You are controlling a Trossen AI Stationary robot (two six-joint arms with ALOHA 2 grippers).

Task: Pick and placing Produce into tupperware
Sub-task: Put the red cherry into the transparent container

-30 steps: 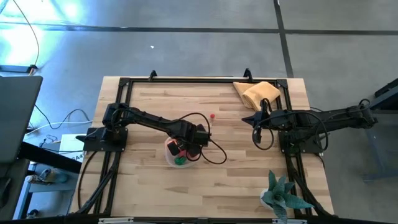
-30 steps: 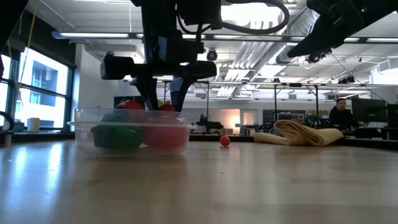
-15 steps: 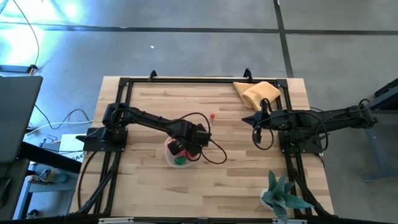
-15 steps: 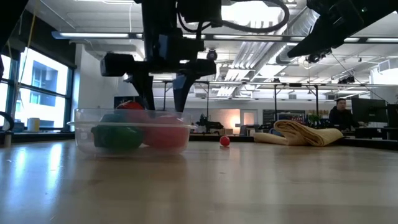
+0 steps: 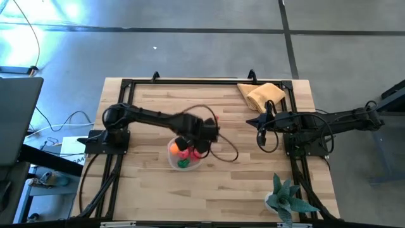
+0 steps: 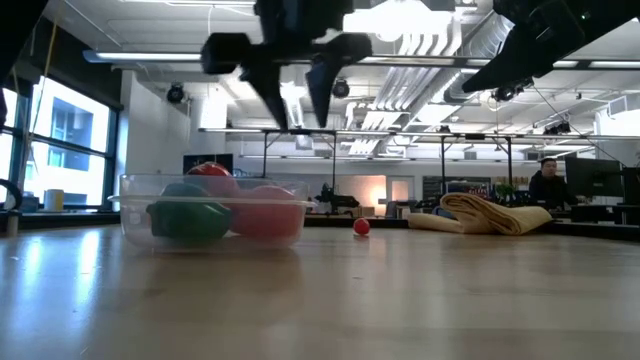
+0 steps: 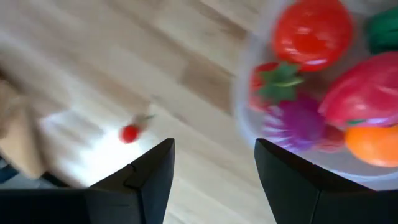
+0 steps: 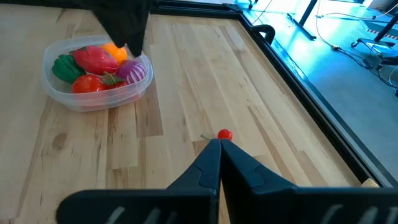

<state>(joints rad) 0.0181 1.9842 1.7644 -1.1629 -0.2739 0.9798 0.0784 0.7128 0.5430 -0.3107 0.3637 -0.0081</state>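
The round clear tupperware (image 5: 171, 159) (image 6: 133, 200) stands left of the table's middle. Produce lies in it: a red tomato (image 7: 311, 28), a strawberry (image 7: 273, 81), a purple piece (image 7: 298, 118), a pink piece (image 7: 367, 93), an orange one (image 7: 373, 143) and a green one (image 8: 65, 67). A small red cherry (image 5: 216, 118) (image 7: 129, 133) (image 8: 224, 134) lies on the wood beyond it. My left gripper (image 6: 295, 100) (image 7: 214, 180) hangs open and empty above the tupperware's far right side. My right gripper (image 8: 219, 149) waits shut at the right, pointing toward the cherry.
A folded tan cloth (image 5: 262, 95) (image 6: 490, 213) lies at the far right corner. A teal spiky plant (image 5: 285, 197) stands at the near right edge. A black frame (image 5: 190, 82) runs round the table. Bare wood lies between the tupperware and the right arm.
My left gripper stood low in the tupperware, spread its fingers a little there, then rose well clear of the rim and drifted toward the far right, toward the cherry. The produce in the tupperware now shows uncovered. The right arm kept still.
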